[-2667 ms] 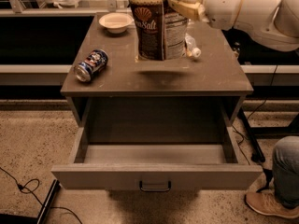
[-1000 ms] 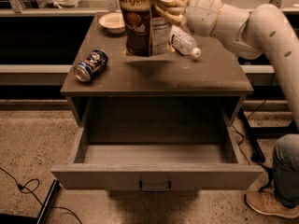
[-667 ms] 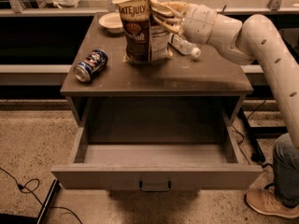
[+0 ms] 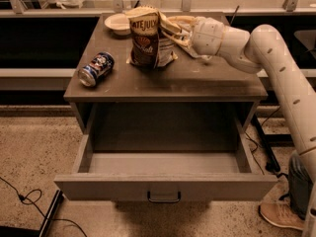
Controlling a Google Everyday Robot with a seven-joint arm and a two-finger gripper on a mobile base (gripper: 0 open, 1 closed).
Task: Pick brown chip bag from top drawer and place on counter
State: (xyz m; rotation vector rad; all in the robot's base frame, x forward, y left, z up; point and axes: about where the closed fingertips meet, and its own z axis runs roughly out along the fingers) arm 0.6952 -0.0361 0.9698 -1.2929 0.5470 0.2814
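Note:
The brown chip bag point(image 4: 145, 37) stands upright on the counter point(image 4: 197, 83), its bottom touching the surface near the back middle. My gripper point(image 4: 170, 32) reaches in from the right and is shut on the bag's right side. The top drawer point(image 4: 163, 185) is pulled wide open below the counter, and its inside shows nothing in it. Its small metal handle point(image 4: 164, 197) is at the front centre.
A blue can point(image 4: 96, 69) lies on its side at the counter's left. A white bowl point(image 4: 117, 21) sits at the back left, close behind the bag. A person's shoe point(image 4: 281, 216) is on the floor at lower right. Cables point(image 4: 24, 199) lie at lower left.
The gripper has carried the bag from high above the counter down and to the left. The bag now rests on the counter. The can, bowl and drawer have not moved.

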